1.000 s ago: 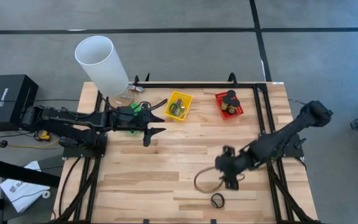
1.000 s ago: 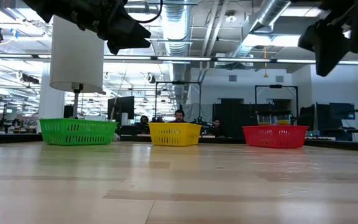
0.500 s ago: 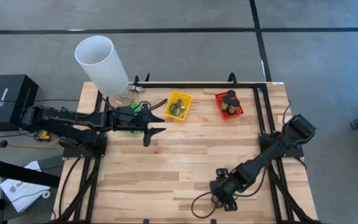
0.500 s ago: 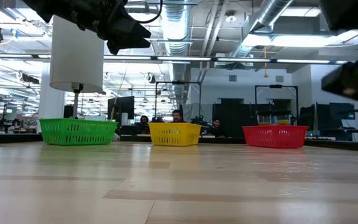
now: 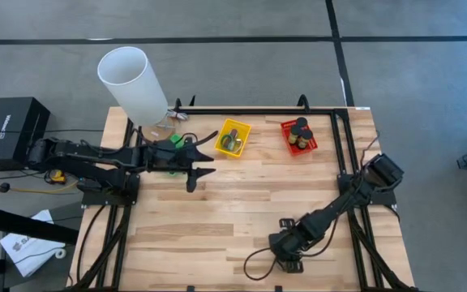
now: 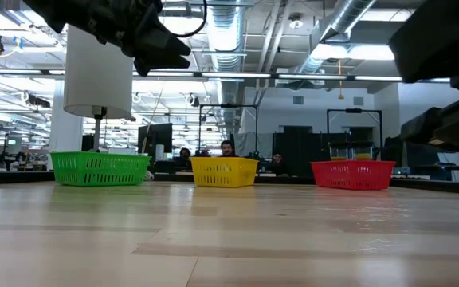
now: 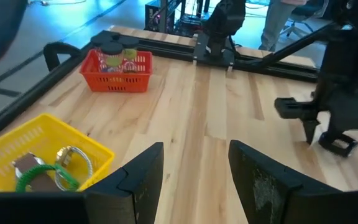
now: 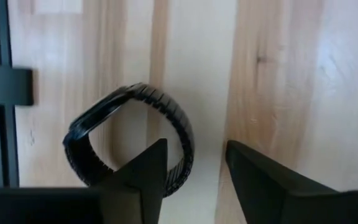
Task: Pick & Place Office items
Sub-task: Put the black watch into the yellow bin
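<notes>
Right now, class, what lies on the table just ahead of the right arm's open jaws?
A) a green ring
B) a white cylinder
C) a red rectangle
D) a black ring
D: the right wrist view shows a black ring lying on the wooden table, just beyond the right gripper, whose jaws stand apart.

Bright even overhead light; soft shadows; low view foreground arms blurred.

Ribbed black ring (image 8: 129, 140) (matt) on wood
</notes>
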Robot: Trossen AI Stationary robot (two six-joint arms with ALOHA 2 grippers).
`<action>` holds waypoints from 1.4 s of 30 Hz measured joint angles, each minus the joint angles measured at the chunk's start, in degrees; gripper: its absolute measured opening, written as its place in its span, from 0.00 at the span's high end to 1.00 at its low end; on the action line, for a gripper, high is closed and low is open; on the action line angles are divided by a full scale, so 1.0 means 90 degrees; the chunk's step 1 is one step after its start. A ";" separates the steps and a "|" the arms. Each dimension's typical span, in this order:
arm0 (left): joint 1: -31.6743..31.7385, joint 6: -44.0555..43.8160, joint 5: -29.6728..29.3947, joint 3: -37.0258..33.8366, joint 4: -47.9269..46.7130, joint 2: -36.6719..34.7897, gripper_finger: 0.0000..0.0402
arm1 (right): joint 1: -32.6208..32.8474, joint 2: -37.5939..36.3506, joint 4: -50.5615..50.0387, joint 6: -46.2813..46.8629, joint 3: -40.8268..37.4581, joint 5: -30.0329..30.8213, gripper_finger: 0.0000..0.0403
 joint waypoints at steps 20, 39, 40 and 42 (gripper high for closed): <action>-0.0203 0.0426 0.0000 -0.0007 -0.0016 0.0000 0.56 | -0.0106 0.0022 0.0159 0.0049 -0.0036 0.0215 0.84; -0.0203 0.0416 -0.0002 -0.0007 -0.0011 0.0000 0.56 | -0.0159 0.0097 -0.0859 -0.0515 0.0753 0.1051 0.97; -0.0203 0.0416 -0.0004 -0.0007 -0.0012 0.0000 0.56 | -0.0150 0.0097 -0.1165 -0.0524 0.0874 0.1108 0.97; -0.0203 0.0416 -0.0002 -0.0007 -0.0011 0.0000 0.56 | -0.0138 0.0095 -0.1821 -0.0529 0.1130 0.1288 0.97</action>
